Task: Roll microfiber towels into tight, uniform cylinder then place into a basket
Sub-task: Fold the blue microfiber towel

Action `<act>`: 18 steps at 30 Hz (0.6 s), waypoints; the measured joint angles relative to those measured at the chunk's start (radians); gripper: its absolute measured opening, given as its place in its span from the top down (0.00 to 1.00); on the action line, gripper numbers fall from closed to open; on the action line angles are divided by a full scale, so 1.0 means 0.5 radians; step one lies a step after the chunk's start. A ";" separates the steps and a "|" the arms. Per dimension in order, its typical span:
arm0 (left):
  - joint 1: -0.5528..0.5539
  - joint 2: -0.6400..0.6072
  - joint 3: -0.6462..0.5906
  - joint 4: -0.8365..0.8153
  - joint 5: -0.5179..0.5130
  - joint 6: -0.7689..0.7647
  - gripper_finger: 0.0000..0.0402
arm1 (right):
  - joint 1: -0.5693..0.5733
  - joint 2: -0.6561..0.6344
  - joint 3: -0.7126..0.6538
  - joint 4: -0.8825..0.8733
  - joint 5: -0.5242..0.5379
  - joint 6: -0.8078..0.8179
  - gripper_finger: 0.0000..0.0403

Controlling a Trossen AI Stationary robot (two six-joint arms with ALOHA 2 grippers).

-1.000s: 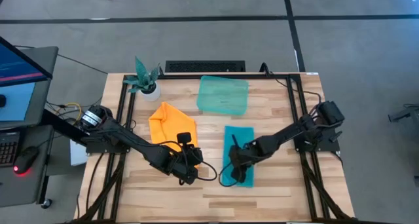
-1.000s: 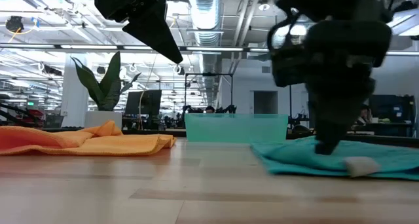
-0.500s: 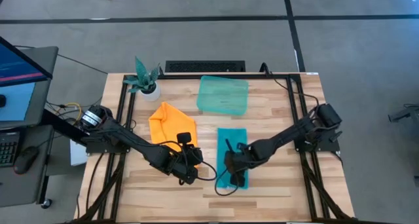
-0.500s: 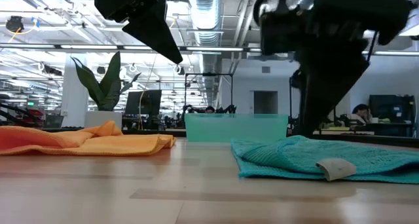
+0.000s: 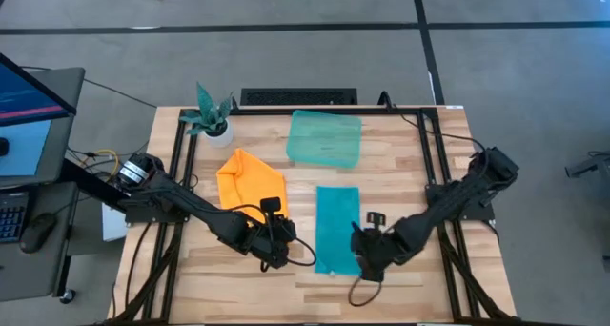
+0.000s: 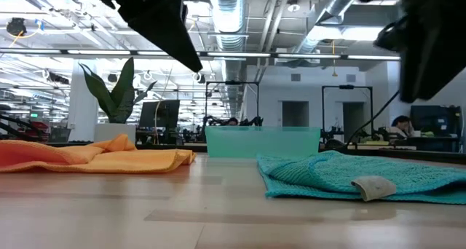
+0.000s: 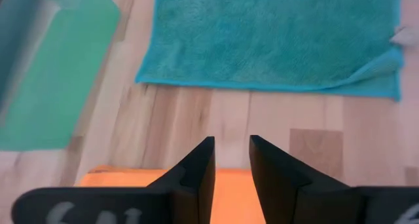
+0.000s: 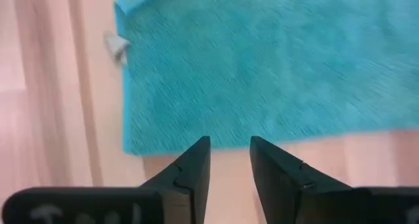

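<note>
Nothing rolled yet: turquoise towel (image 5: pixel 337 227) flat near table (image 5: pixel 419 154) front edge, orange towel (image 5: pixel 250 182) crumpled left-centre; basket (image 5: pixel 325 138) at rear edge without towels; left gripper (image 7: pixel 231 160) and right gripper (image 8: pixel 229 158) narrowly parted, holding nothing.

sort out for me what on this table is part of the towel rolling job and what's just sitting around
Part of the job:
- flat turquoise-blue microfiber towel
- crumpled bright orange microfiber towel
- shallow translucent teal-green plastic basket
- left tool, over the near edge of the orange towel
- right tool, beside the turquoise towel

Just lying about:
- small white pot with a teal plant
</note>
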 joint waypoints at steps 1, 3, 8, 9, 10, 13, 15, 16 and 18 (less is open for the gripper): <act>0.000 0.000 0.000 0.026 0.014 0.000 0.76 | 0.034 -0.017 0.000 -0.043 0.046 0.036 0.67; 0.000 0.000 0.000 0.084 0.032 0.000 0.73 | 0.098 -0.054 0.000 -0.098 0.131 0.098 0.67; 0.000 0.000 0.000 0.183 0.072 0.048 0.62 | 0.263 -0.137 0.000 -0.224 0.324 0.253 0.67; 0.000 0.000 0.000 0.195 0.072 0.054 0.60 | 0.297 -0.149 0.000 -0.257 0.369 0.279 0.67; 0.000 0.000 0.000 0.199 0.070 0.056 0.58 | 0.329 -0.164 0.000 -0.285 0.425 0.302 0.67; 0.006 0.000 0.000 0.229 0.057 0.142 0.54 | 0.419 -0.203 0.000 -0.391 0.600 0.379 0.67; 0.006 0.016 0.000 0.328 0.047 0.267 0.53 | 0.481 -0.226 0.000 -0.472 0.708 0.461 0.67; 0.006 0.027 0.000 0.391 0.047 0.331 0.53 | 0.506 -0.236 0.000 -0.508 0.757 0.508 0.67; 0.006 0.057 -0.002 0.509 0.072 0.478 0.53 | 0.557 -0.253 -0.005 -0.564 0.839 0.594 0.67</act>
